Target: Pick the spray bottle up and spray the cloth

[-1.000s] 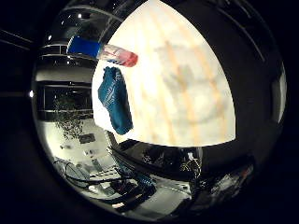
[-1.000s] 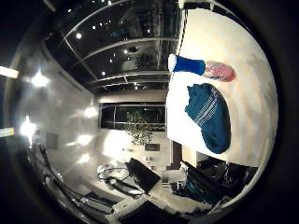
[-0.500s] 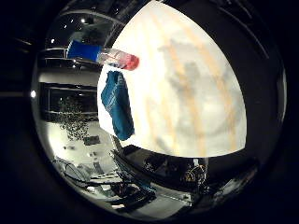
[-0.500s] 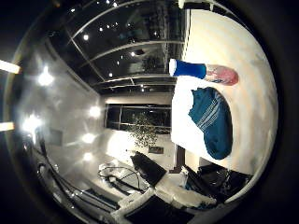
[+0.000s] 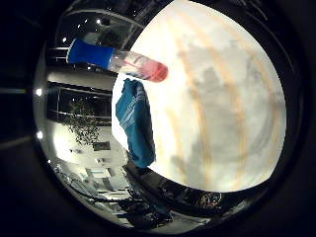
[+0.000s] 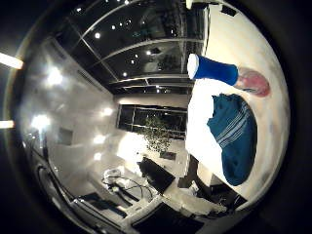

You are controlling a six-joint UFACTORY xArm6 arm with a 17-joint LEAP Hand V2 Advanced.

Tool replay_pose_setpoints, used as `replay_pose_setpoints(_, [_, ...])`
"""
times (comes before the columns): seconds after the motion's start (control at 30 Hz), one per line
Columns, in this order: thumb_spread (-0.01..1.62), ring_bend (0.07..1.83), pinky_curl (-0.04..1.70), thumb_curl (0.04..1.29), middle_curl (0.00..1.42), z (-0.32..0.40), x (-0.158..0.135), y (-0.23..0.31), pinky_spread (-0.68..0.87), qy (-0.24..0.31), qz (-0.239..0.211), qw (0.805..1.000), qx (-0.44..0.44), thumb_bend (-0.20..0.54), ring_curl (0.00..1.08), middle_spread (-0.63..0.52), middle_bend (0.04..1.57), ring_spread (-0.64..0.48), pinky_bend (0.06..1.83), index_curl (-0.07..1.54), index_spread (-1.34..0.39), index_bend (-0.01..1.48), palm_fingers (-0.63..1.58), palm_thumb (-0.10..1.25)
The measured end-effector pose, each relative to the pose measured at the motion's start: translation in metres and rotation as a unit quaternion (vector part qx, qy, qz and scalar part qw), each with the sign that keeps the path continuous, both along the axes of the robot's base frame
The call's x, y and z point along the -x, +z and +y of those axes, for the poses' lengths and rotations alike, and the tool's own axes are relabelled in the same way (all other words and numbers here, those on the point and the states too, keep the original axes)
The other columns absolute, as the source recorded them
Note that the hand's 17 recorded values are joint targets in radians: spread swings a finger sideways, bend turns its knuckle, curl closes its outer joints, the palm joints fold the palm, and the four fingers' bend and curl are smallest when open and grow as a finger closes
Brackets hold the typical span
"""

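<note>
Spray bottle [image 5: 118,61] not in hand yet; no part of the hand shows in either palm view, so can't tell finger state. Working outward from the palm: nothing is close to it, bottle and cloth [image 5: 136,123] both read small, so I'd judge the hand well clear of both. Bottle stands upright on the light wooden table [image 5: 222,108] near one edge: clear body with reddish liquid at the base on the tabletop, blue top pointing away from the surface, dark room behind it. Long axis is therefore square to the tabletop, not lying along it. Teal striped cloth sits just beside the bottle's base on the same edge of the table, rumpled; the two are close, touching or not I can't tell. Rest of the tabletop shows bare wood grain. Only one hand on this rig, so no choice of arm. My read: step in hand is the approach, task barely started. The coming grasp turns on closing the gap toward that table edge and wrapping around the upright body from the side. Risk: tipping the bottle onto the cloth
</note>
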State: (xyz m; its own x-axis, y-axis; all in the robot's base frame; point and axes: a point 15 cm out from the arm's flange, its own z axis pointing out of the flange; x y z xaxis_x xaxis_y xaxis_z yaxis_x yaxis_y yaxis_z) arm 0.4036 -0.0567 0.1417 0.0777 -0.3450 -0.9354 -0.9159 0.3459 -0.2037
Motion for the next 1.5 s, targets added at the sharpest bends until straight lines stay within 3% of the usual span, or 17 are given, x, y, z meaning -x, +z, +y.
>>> replay_pose_setpoints(0.77, [0.98, 0.38, 0.3, 0.3, 0.34, 0.05, -0.073, -0.026, 0.36, 0.053, -0.007, 0.999, -0.007, -0.027, 0.25, 0.12, 0.24, 0.18, 0.38, 0.26, -0.21, 0.15, 0.13, 0.44])
replay_pose_setpoints(1.1, [0.98, 0.4, 0.3, 0.3, 0.35, 0.081, -0.118, -0.047, 0.34, 0.079, -0.005, 0.997, 0.019, -0.026, 0.25, 0.1, 0.3, 0.16, 0.36, 0.26, -0.18, 0.15, 0.2, 0.46])
replay_pose_setpoints(1.2, [0.98, 0.49, 0.29, 0.31, 0.38, 0.09, -0.13, -0.049, 0.28, 0.076, -0.01, 0.997, 0.017, -0.018, 0.27, 0.05, 0.39, 0.1, 0.35, 0.26, -0.18, 0.16, 0.39, 0.5])
replay_pose_setpoints(1.27, [0.98, 0.67, 0.27, 0.31, 0.42, 0.095, -0.137, -0.05, 0.18, 0.066, -0.011, 0.998, 0.009, -0.016, 0.31, 0.0, 0.51, 0.02, 0.38, 0.27, -0.21, 0.18, 0.72, 0.53])
replay_pose_setpoints(1.33, [0.98, 0.84, 0.31, 0.32, 0.48, 0.101, -0.142, -0.051, -0.04, 0.056, -0.01, 0.998, -0.002, -0.014, 0.38, -0.07, 0.65, -0.1, 0.55, 0.3, -0.27, 0.22, 1.13, 0.59])
replay_pose_setpoints(1.37, [0.98, 0.9, 0.37, 0.33, 0.53, 0.104, -0.146, -0.05, -0.14, 0.05, -0.009, 0.999, -0.011, -0.012, 0.42, -0.09, 0.74, -0.13, 0.67, 0.36, -0.3, 0.31, 1.32, 0.62])
replay_pose_setpoints(1.43, [0.97, 0.98, 0.44, 0.34, 0.58, 0.11, -0.153, -0.048, -0.2, 0.045, -0.012, 0.999, -0.023, -0.008, 0.47, -0.1, 0.89, -0.16, 0.83, 0.46, -0.31, 0.52, 1.44, 0.68])
replay_pose_setpoints(1.5, [0.96, 1.11, 0.53, 0.35, 0.64, 0.12, -0.16, -0.043, -0.22, 0.052, -0.013, 0.998, -0.041, -0.008, 0.52, -0.09, 1.04, -0.18, 1.02, 0.57, -0.3, 0.76, 1.39, 0.75])
